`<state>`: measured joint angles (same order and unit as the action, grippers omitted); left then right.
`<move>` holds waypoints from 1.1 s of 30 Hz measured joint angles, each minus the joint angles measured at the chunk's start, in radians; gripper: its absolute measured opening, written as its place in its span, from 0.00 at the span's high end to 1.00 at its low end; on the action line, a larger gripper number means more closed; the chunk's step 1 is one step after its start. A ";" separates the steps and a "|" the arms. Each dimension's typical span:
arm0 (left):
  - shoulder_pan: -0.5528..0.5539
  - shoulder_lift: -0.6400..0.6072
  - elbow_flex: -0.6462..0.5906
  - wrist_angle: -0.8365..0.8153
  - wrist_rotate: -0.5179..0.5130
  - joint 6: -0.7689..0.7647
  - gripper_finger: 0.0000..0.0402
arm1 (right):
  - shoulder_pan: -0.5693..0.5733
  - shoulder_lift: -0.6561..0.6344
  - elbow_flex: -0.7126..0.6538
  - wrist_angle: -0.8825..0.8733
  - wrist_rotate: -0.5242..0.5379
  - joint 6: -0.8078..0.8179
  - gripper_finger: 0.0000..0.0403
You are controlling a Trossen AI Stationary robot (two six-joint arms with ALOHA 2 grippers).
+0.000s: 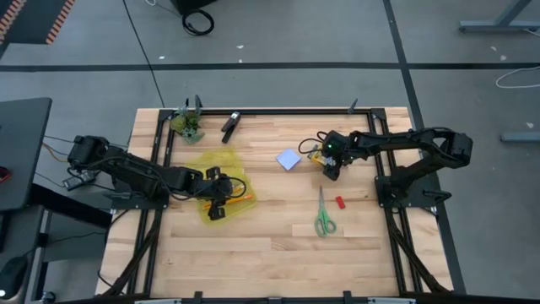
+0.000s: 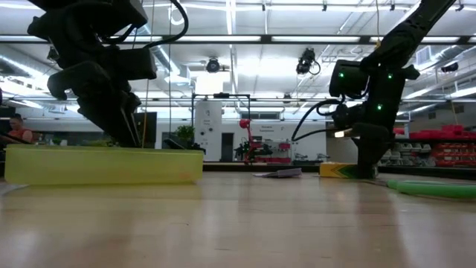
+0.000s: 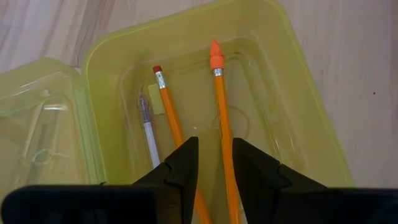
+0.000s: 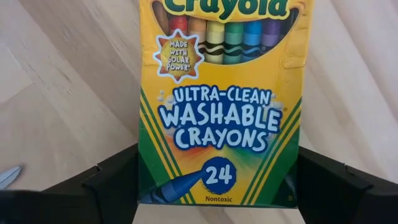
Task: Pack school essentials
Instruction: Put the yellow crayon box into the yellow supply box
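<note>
Crayon box (image 4: 221, 99) sits between right gripper's (image 1: 332, 165) spread fingers, just right of note pad (image 1: 288, 159); it's most likely gripped. Left gripper (image 3: 215, 163) half-spread over yellow case (image 3: 298, 81), straddling one orange pencil (image 3: 222, 124).

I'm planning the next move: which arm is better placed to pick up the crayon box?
Right. The right gripper is directly over the crayon box, fingers straddling its sides. The left gripper is across the table, at the yellow case holding pencils.
</note>
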<state>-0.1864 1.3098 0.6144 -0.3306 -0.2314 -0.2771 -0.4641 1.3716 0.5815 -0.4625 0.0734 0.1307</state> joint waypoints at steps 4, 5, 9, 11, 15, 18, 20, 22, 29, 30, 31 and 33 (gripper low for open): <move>0.000 0.000 0.000 -0.004 0.000 0.001 0.73 | 0.003 -0.001 0.037 -0.037 -0.001 -0.003 0.13; 0.000 0.000 0.000 -0.004 0.000 0.001 0.73 | 0.003 -0.004 0.047 -0.036 -0.004 -0.003 0.13; 0.000 0.000 0.000 -0.010 0.000 0.001 0.73 | 0.003 -0.006 0.085 -0.070 -0.014 -0.013 0.13; 0.000 0.000 0.000 -0.016 0.000 0.001 0.73 | 0.003 -0.006 0.110 -0.084 -0.018 -0.019 0.13; 0.000 0.000 0.000 -0.027 0.000 -0.003 0.73 | 0.004 -0.006 0.159 -0.101 -0.034 -0.019 0.13; 0.000 0.000 0.000 -0.035 0.000 -0.004 0.73 | 0.019 -0.006 0.194 -0.100 -0.041 -0.020 0.13; 0.000 0.000 0.000 -0.041 0.000 -0.004 0.73 | 0.033 -0.006 0.215 -0.100 -0.042 -0.021 0.13; 0.000 0.000 0.000 -0.041 0.000 0.001 0.73 | 0.051 -0.006 0.234 -0.099 -0.042 -0.020 0.13; 0.000 -0.052 0.000 -0.037 0.000 0.060 0.73 | 0.135 -0.006 0.276 -0.098 -0.047 0.013 0.13; 0.000 -0.065 0.000 -0.034 0.000 0.072 0.73 | 0.148 -0.006 0.278 -0.097 -0.047 0.022 0.13; 0.000 -0.079 0.000 -0.034 0.000 0.079 0.73 | 0.160 -0.006 0.281 -0.096 -0.047 0.031 0.13; 0.000 -0.102 0.000 -0.030 0.000 0.093 0.73 | 0.185 -0.006 0.282 -0.092 -0.047 0.049 0.13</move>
<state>-0.1864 1.2076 0.6144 -0.3611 -0.2315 -0.1837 -0.2794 1.3659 0.8639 -0.5540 0.0265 0.1793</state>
